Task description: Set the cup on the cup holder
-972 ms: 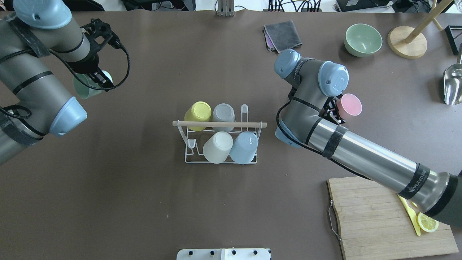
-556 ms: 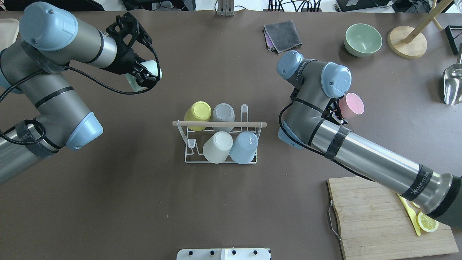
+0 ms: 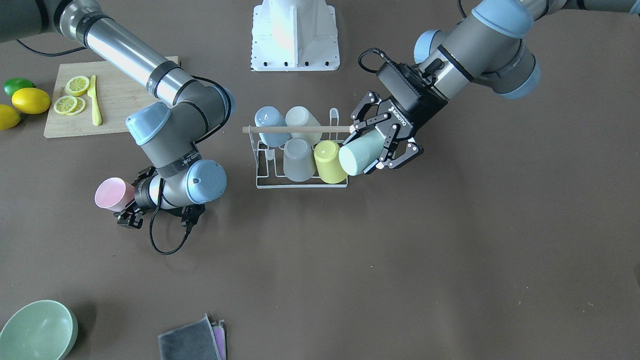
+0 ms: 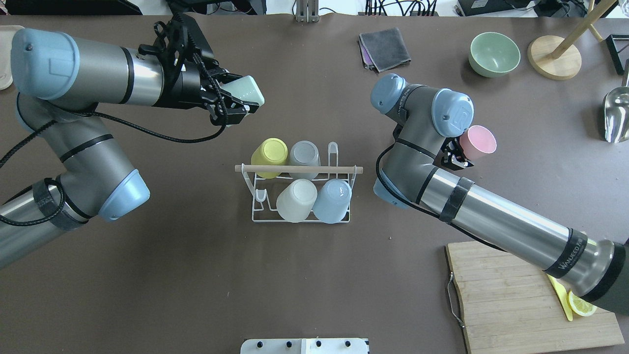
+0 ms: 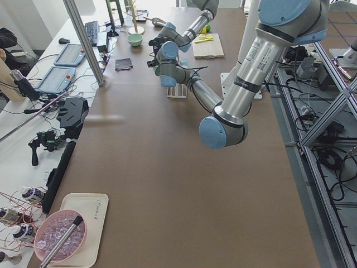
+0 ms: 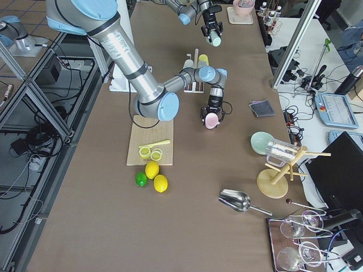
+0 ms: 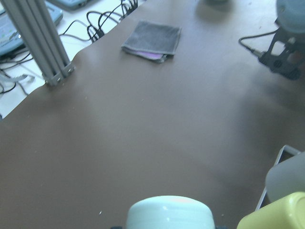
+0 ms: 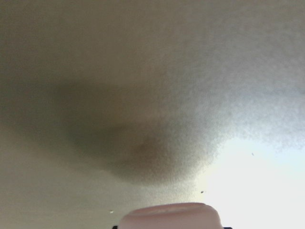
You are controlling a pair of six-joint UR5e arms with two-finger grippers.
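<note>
The white wire cup holder (image 4: pixel 300 169) with a wooden bar stands mid-table and carries a yellow cup (image 4: pixel 270 151), a grey cup (image 4: pixel 304 153), a white cup (image 4: pixel 296 199) and a blue cup (image 4: pixel 332 200). My left gripper (image 4: pixel 236 101) is shut on a mint green cup (image 4: pixel 248 91), held on its side in the air beyond the holder's yellow-cup corner. In the front view the mint cup (image 3: pixel 361 152) sits beside the yellow cup (image 3: pixel 330 161). My right gripper (image 4: pixel 459 155) is shut on a pink cup (image 4: pixel 479 141) to the holder's right, close above the table.
A green bowl (image 4: pixel 494 54), a grey cloth (image 4: pixel 385 48), a wooden stand (image 4: pixel 555 56) and a metal scoop (image 4: pixel 616 115) lie at the far right. A cutting board (image 4: pixel 521 295) with lemon slices lies near right. Empty wire pegs (image 4: pixel 333 150) stand on the holder.
My left arm has swung the mint cup from the far left edge rightward toward the holder, turning it sideways. My right arm with the pink cup has barely moved.
</note>
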